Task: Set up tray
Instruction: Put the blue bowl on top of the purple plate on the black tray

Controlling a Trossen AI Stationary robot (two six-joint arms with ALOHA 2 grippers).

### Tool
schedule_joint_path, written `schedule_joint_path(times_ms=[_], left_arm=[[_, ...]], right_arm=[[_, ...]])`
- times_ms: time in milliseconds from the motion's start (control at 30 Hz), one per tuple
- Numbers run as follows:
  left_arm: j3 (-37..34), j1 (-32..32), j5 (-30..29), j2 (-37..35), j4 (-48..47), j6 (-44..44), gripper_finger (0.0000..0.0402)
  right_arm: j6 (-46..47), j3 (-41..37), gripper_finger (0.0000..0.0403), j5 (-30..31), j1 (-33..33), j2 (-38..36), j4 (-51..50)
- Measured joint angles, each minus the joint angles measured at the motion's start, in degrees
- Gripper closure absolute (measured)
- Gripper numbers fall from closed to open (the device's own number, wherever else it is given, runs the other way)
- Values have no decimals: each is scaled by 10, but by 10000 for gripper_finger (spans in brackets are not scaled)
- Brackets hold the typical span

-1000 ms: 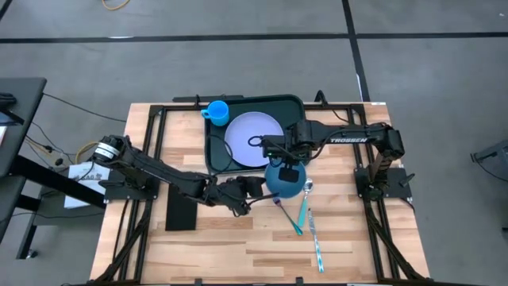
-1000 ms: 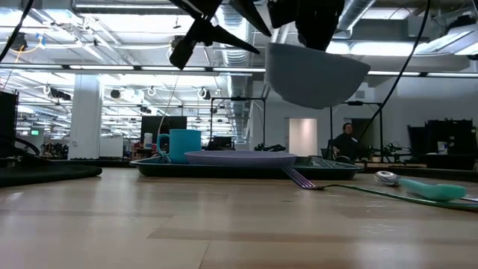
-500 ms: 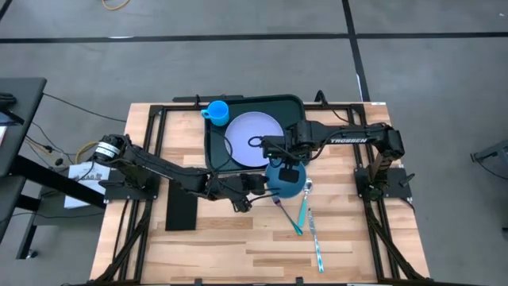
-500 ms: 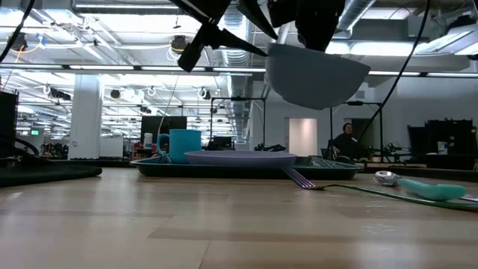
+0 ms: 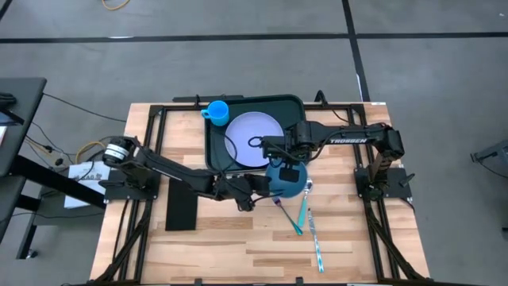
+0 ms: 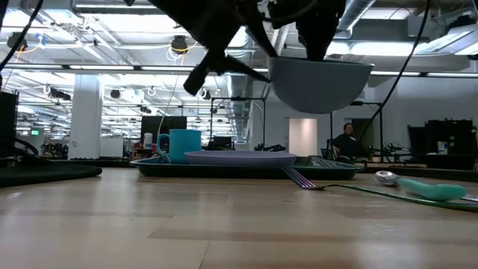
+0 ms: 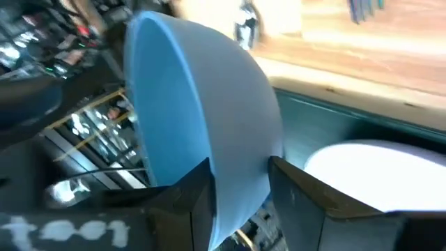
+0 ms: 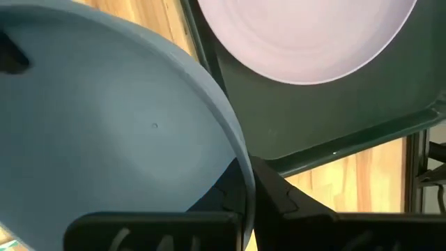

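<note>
My left gripper [image 7: 240, 192] just slid in, half-open astride the blue bowl [image 5: 284, 179] rim my shut right gripper [image 8: 244, 199] holds above table—handoff near, tray [image 5: 214, 151] next.

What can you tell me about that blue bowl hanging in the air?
The blue bowl is round, smooth and plain, plastic by its look. It hangs upright above the table, beside the tray's near edge. The right gripper pinches its rim, and the left gripper's fingers straddle its rim on the other side.
</note>
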Motion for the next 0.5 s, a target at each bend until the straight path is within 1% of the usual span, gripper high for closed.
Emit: schedule_joint_path(times_ms=[200,300,367,500], left_arm=[[0,0,-31,11,20,0,283],[0,-3,-42,11,23,2,296],[-1,-4,-45,11,21,1,316],[-2,-10,-56,12,8,1,381]], right_arm=[[1,0,403,0,0,0,1],[1,0,403,-1,0,-1,-1],[-6,0,403,-4,0,-1,-1],[-19,2,392,-10,5,-2,7]])
